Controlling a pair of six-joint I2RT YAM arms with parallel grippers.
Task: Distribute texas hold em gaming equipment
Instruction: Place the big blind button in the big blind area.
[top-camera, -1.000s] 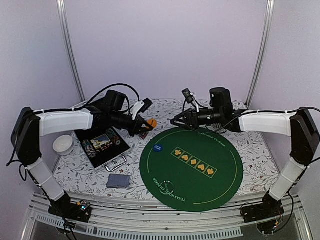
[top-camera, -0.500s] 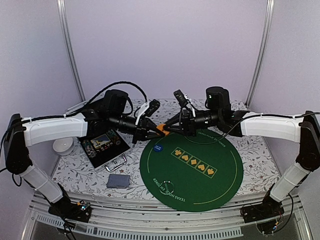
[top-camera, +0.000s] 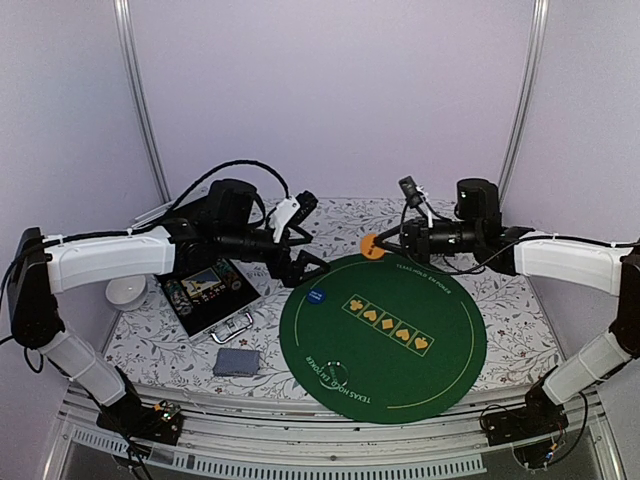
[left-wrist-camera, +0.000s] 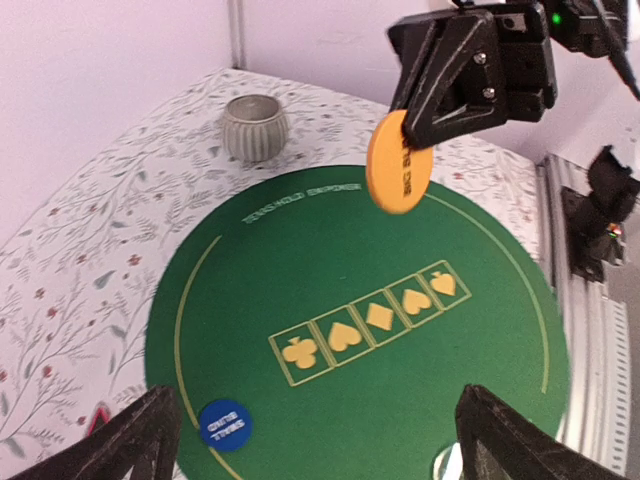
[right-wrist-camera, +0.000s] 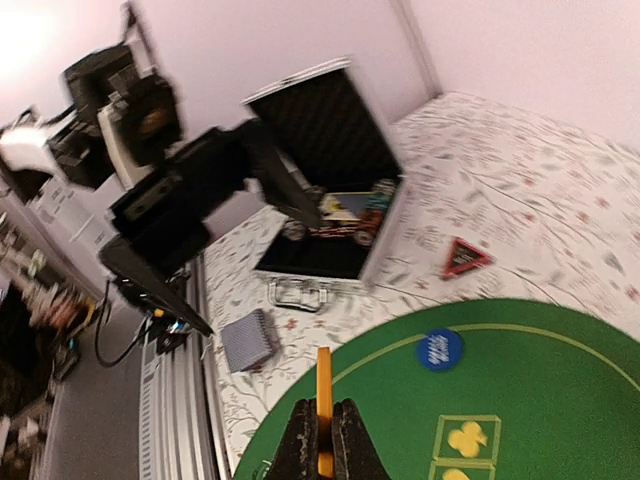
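My right gripper (top-camera: 384, 243) is shut on the orange disc (top-camera: 371, 246), holding it in the air over the far edge of the green mat (top-camera: 440, 350). Seen from the right wrist, the orange disc (right-wrist-camera: 323, 385) stands edge-on between the closed fingers (right-wrist-camera: 302, 440). My left gripper (top-camera: 306, 237) is open and empty to the left of it, apart from the disc. From the left wrist the orange disc (left-wrist-camera: 403, 175) hangs under the right gripper (left-wrist-camera: 447, 118). A blue disc (top-camera: 316, 296) lies on the mat's left side. The grey-blue cards (top-camera: 237, 362) sit near the front. A black red-edged triangle (right-wrist-camera: 464, 257) lies off the mat.
The open aluminium case (top-camera: 232, 322) with chips (top-camera: 180, 295) inside stands left of the mat, under the left arm. A white bowl (top-camera: 126, 290) sits at the far left. A ribbed grey cup (left-wrist-camera: 254, 125) stands behind the mat. A small pale ring (top-camera: 335, 371) lies near the mat's front.
The orange disc passed from my left gripper to my right. The left jaws opened and rose a little; the right jaws shut on the disc and pulled it right.
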